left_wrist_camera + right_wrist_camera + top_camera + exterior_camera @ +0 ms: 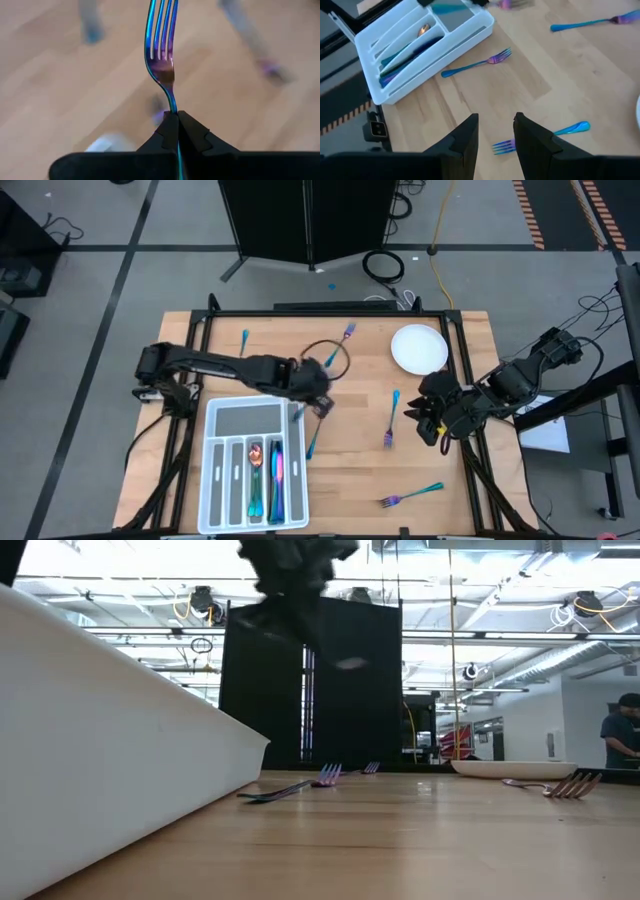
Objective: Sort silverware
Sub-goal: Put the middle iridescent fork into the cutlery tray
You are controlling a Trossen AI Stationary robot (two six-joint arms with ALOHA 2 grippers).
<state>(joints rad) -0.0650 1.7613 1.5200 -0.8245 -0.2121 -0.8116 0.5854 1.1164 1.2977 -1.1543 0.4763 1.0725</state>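
A rainbow fork (162, 50) sticks out of my left gripper (178, 117), which is shut on it above the table's middle (315, 385), just beyond the white tray's (222, 480) far right corner. My right gripper (495, 135) hangs open and empty over the table's right side (432, 425), with a fork (570, 129) lying flat on the wood below it. Other forks lie flat on the table: one beside the tray (312, 442), one near the front edge (410, 495), one at the far edge (348, 332). Several pieces lie in the tray's slots (265, 472). My left gripper pinches the fork's slim neck (173, 106) just behind the tines, between its two fingertips. The fork lies along the fingers: the tines point away from them, and the handle runs back between them (179, 160). The fork is lifted clear of the table.
A round white plate (418, 348) sits at the far right. A teal handle (245, 340) lies near the far left. The tray's white wall (100, 740) fills the left of the low view. Bare wood (350, 470) lies between the tray and the near-right fork.
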